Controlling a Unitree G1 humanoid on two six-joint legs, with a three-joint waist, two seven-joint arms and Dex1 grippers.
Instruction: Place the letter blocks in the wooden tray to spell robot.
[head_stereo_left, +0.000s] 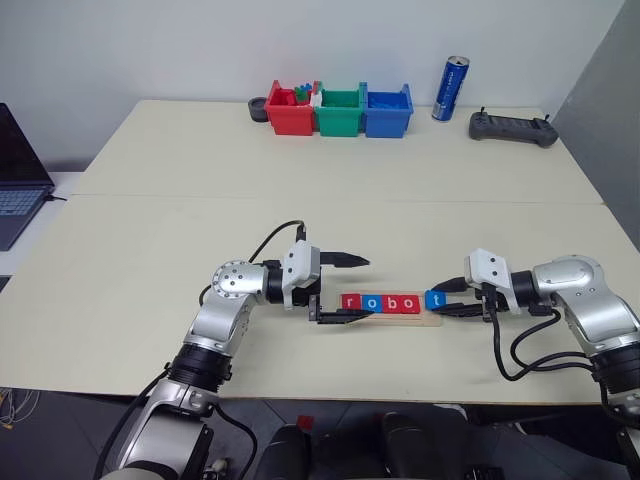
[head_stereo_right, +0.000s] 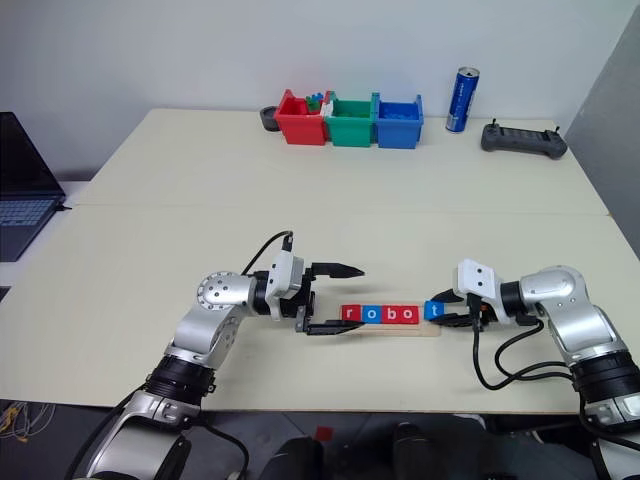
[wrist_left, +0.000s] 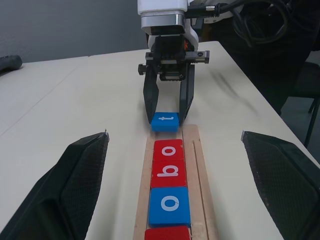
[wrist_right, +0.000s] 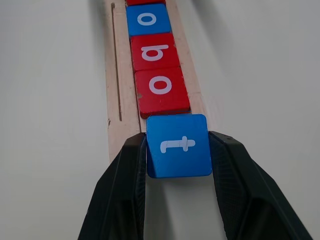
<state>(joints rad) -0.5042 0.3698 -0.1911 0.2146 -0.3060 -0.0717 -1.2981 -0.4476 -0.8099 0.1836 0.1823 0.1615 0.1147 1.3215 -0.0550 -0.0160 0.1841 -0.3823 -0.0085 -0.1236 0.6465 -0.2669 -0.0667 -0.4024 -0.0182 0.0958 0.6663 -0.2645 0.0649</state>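
The wooden tray (head_stereo_left: 402, 319) lies near the table's front edge. In it sit four letter blocks in a row: red r (head_stereo_left: 350, 302), blue o (head_stereo_left: 371, 302), red b (head_stereo_left: 391, 302) and red o (head_stereo_left: 410, 302). My right gripper (wrist_right: 177, 145) is shut on the blue t block (wrist_right: 178, 145). It holds the block at the tray's right end, just short of the last red o and slightly higher than the row. My left gripper (head_stereo_left: 368, 288) is open at the tray's left end, one finger on each side of the tray with nothing pinched.
Red (head_stereo_left: 288, 112), green (head_stereo_left: 340, 112) and blue (head_stereo_left: 387, 112) bins stand at the table's far edge. A blue can (head_stereo_left: 452, 89) and a black controller (head_stereo_left: 512, 127) are to their right. A laptop (head_stereo_left: 15, 190) sits at the far left.
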